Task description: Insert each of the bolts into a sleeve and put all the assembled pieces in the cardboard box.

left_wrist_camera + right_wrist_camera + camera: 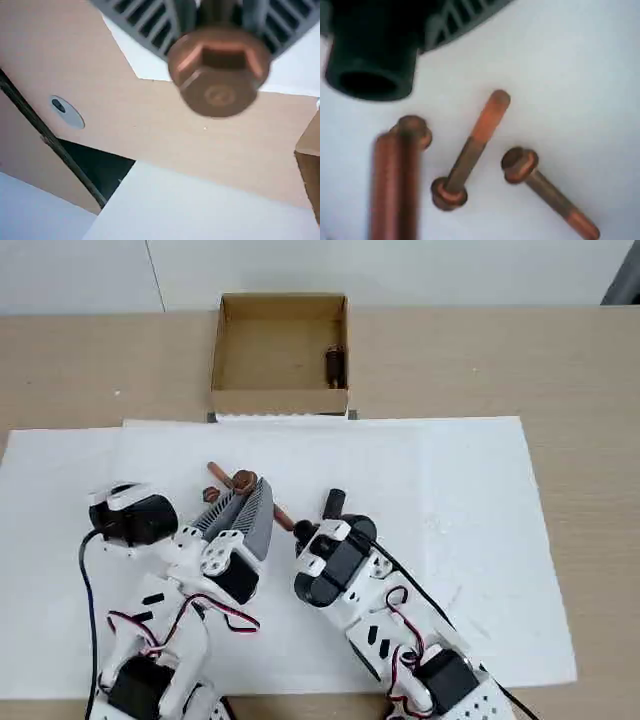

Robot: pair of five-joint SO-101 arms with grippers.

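High view: left gripper (248, 494) clenched on a bolt (243, 480); right gripper (332, 516) grasping a black sleeve (334, 502), near it over the white sheet (470, 540). One assembled piece (335, 365) lies in the cardboard box (280, 400). Step judged: insertion; next, align shaft with sleeve bore.

Both arms are extended forward side by side, tips near each other, the left tool (247, 492) clamped on a bolt (218, 75) and the right tool (331, 514) gripping a black sleeve (370, 60).
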